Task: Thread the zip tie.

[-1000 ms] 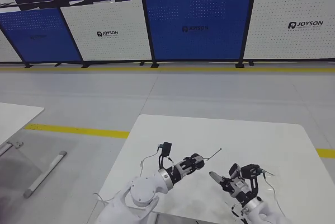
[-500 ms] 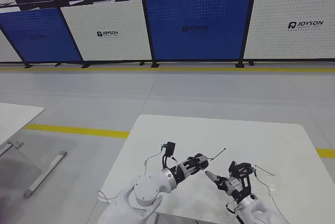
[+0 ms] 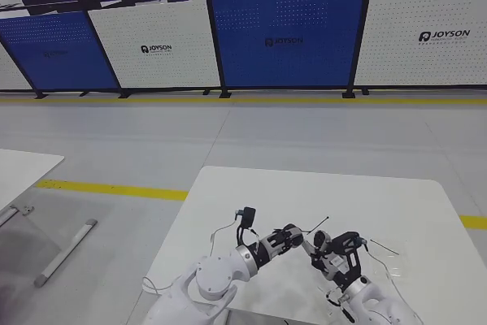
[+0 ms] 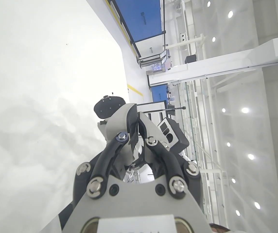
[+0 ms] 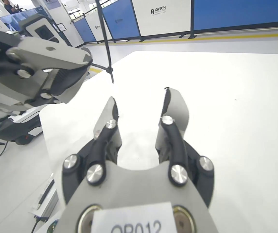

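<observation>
Right gripper (image 5: 139, 94): its fingers are standing apart with nothing between them, hovering over the table (image 5: 226, 103), just short of the tie's lower tip.
Left gripper (image 5: 80, 61): its fingers are pressing together on the zip tie (image 5: 107, 55), holding it clear of the table and close beside the right gripper.
Zip tie: the strap is running up and away from the left fingertips. A small block is sitting just past them, with a short point poking out below. The block is probably the head (image 5: 109, 69), though I cannot tell whether the tail is already passing through it.
Step in hand: the right gripper is lining up on that short point. Closing squarely across its flat and drawing along the strap's own line is likely the way to avoid twisting the head in the left grip.
Edges: both grippers are working over the near part of the table, well in from its far edge.
Open room: the tabletop is stretching on beyond them, giving length for a straight pull.
</observation>
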